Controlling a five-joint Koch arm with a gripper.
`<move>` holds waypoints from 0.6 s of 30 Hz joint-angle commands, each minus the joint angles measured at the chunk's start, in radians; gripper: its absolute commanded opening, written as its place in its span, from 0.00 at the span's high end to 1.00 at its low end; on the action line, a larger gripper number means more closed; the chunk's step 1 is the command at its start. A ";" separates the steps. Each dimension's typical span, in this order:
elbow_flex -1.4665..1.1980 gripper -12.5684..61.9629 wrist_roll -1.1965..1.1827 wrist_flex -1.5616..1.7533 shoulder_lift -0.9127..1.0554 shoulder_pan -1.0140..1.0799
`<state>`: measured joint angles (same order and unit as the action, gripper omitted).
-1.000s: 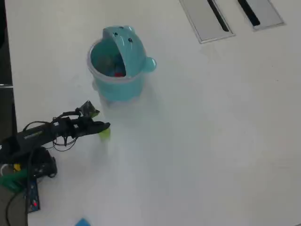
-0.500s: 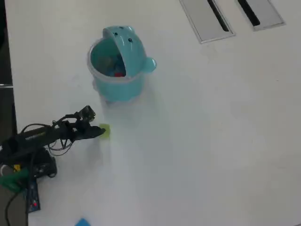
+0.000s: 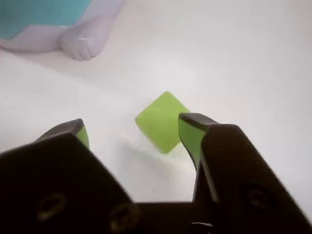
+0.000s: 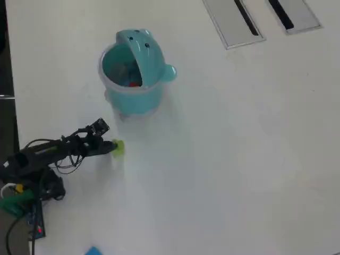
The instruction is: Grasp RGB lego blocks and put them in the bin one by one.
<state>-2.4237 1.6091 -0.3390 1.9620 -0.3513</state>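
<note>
White counter (image 4: 239, 159) is mostly bare. Pincer (image 3: 131, 127) is spread wide, empty, with the yellow-green block (image 3: 162, 122) lying on the counter just ahead, near the bin (image 4: 133, 74). Red block (image 4: 135, 82) is seen inside the bin; yellow-green not yet grasped.

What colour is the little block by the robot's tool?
Yellow-green. The block shows best in the wrist view.

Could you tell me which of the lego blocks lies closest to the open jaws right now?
The yellow-green block, lying on the table just ahead of the gripper. The red block sits inside the bin; a blue one lies at the overhead view's bottom edge.
</note>
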 commanded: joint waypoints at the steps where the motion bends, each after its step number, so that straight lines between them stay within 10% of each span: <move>1: 0.025 0.37 0.075 0.091 -0.012 0.018; 18: 0.032 0.37 0.164 0.282 -0.218 0.100</move>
<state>-2.4467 1.7625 -0.1212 1.7395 -0.2531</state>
